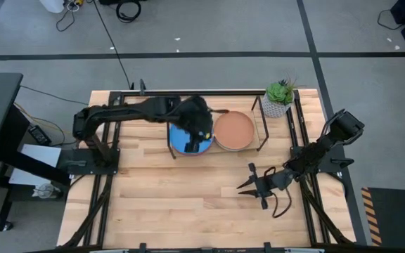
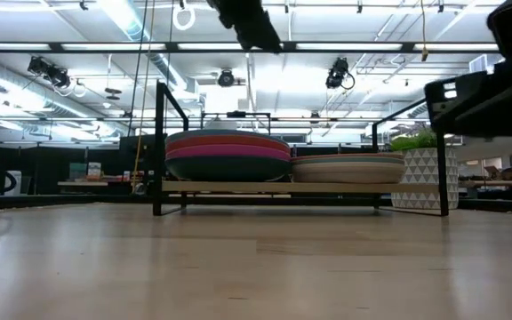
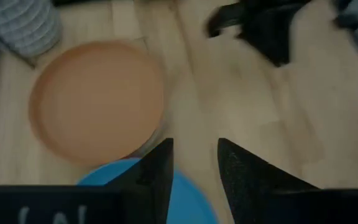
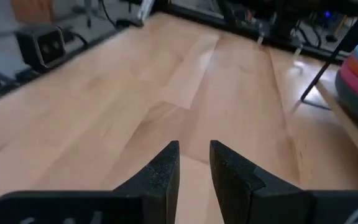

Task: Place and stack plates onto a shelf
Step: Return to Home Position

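The shelf [image 1: 262, 125] stands at the table's far middle and holds two stacks of plates on its wood base [image 2: 274, 188]. The left stack has the blue plate [image 1: 177, 140] on top, with orange, magenta and dark teal rims [image 2: 228, 153] below. The right stack [image 2: 348, 168] is topped by the peach plate [image 1: 234, 131]. My left gripper [image 1: 197, 143] hangs open above the blue plate's [image 3: 188, 196] near edge, raised clear of it, next to the peach plate [image 3: 98, 99]. My right gripper [image 1: 246, 185] waits open, low over the bare table right of centre [image 4: 194, 146].
A potted plant in a white patterned pot [image 1: 278, 100] stands just right of the shelf, at the far right corner [image 2: 425, 178]. The black frame [image 1: 301, 140] edges the table. Bare wood [image 1: 181, 197] spreads across the near half of the table.
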You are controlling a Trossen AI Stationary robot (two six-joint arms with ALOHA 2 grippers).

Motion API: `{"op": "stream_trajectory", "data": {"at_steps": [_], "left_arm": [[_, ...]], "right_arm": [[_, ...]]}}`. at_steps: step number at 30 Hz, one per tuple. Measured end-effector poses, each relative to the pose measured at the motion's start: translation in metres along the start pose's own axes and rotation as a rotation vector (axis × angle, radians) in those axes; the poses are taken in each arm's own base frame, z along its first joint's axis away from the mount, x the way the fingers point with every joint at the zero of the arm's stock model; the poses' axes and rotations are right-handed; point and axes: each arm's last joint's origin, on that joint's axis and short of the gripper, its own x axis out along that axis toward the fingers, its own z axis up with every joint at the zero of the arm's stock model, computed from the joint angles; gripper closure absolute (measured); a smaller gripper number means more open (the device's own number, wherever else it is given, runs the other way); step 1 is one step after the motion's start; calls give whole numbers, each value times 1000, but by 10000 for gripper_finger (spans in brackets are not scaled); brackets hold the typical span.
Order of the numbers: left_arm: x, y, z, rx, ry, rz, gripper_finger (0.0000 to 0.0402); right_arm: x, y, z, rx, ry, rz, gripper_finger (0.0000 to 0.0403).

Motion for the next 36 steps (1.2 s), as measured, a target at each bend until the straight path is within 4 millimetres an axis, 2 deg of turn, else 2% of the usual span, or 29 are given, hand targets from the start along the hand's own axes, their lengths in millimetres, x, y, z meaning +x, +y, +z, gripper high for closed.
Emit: {"op": "stream_trajectory", "data": {"at_steps": [2,7,18,23,31,34,36], "left_arm": [[-2,-9,-3,6,-48,-22,278],[-4,-29,-29,6,-97,-34,297],[-34,-69,-86,-33,-362,-2,327],[-31,-83,-120,-65,-354,10,337],[-40,-101,-147,-30,-495,15,352],[-37,-105,-159,-25,-551,17,356],[-31,-106,-174,-34,-523,19,357]], "right_arm": [[-9,-4,-3,18,-51,4,310],[-44,-17,-15,83,-208,-25,322],[-40,-12,-8,27,-219,19,344],[-41,-15,-6,71,-243,4,352],[-49,-32,6,113,-322,0,374],[-56,-37,8,114,-327,4,387],[-61,-41,10,119,-327,-10,393]]}}
